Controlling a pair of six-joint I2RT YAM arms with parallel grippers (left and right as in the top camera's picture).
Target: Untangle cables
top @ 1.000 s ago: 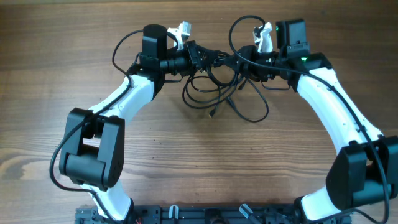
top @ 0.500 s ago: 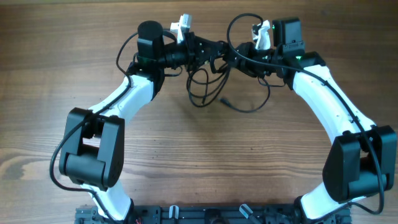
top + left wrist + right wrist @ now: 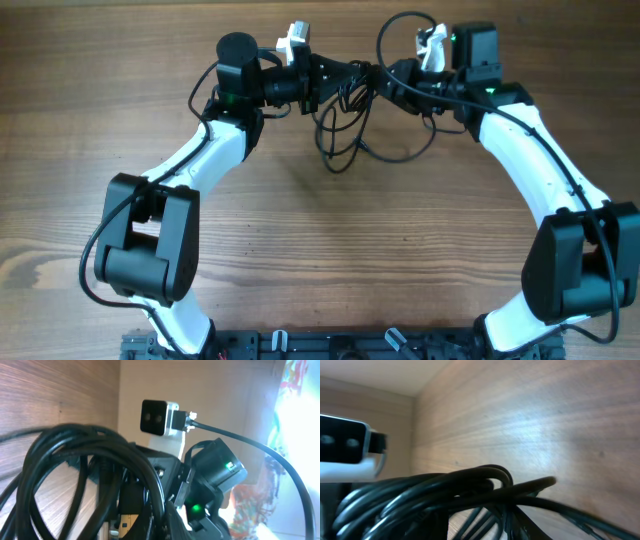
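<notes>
Fingers on both sides are buried in cords; left shut; right clamped or apart, cannot tell. Left gripper (image 3: 322,82) sits just left of the cables (image 3: 350,82), right gripper (image 3: 392,78) just right, likely to tease the knot open. Loose loops trail below the knot.

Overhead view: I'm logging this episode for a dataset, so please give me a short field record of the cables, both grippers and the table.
cables: thin black cords, tangled; the clump is strung between the two grippers, with loose loops hanging below it
left gripper: shut on the cables at the clump's left end
right gripper: at the clump's right end; clamped or apart, cannot tell
table: brown wood grain
wrist views: cords fill the foreground and hide the right gripper's jaws
</notes>
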